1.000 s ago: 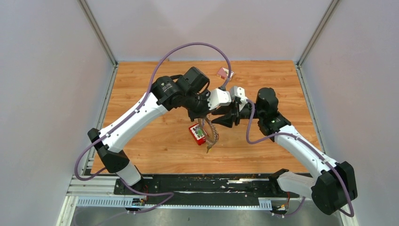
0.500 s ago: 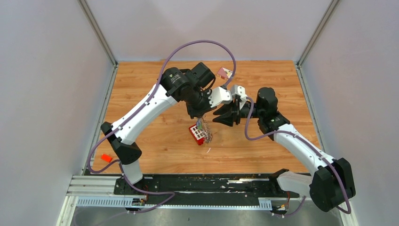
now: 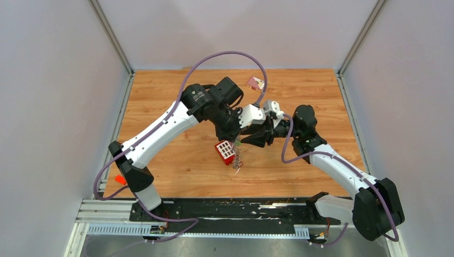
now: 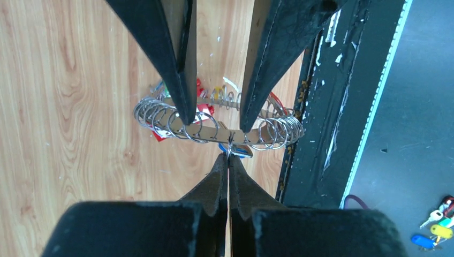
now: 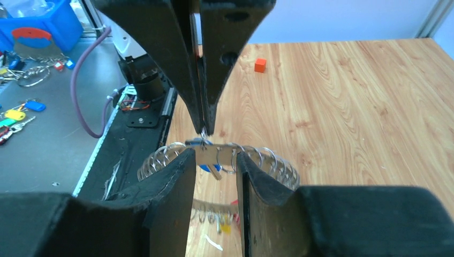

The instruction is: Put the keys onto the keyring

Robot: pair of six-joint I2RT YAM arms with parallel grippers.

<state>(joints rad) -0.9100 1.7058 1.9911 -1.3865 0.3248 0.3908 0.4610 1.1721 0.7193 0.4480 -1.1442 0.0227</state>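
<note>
The keyring [image 3: 237,156], a grey ring rimmed with small wire loops, hangs in the air over the red brick [image 3: 225,151]. My left gripper [image 3: 234,140] is shut [image 4: 228,155] and pinches a small loop on the ring's rim [image 4: 160,115], beside a blue-tagged key [image 4: 238,153]. My right gripper [image 3: 243,142] faces it, open [image 5: 214,158]. Its fingers [image 4: 182,80] straddle that stretch of the ring [image 5: 273,160] and the blue key [image 5: 206,167]. More keys with red, green and yellow [image 4: 217,89] tags hang on the ring's far side.
A pink object [image 3: 255,82] lies at the back of the table. A small orange block [image 3: 120,179] sits at the near left, also seen in the right wrist view [image 5: 260,65]. A black rail [image 3: 225,206] runs along the front edge. Spare keys [image 5: 21,115] lie off the table.
My right gripper has barely moved, only narrowing slightly around the hanging ring. My left arm shifted back, then forward, carrying the ring, which now hangs bunched closer over the red brick.
</note>
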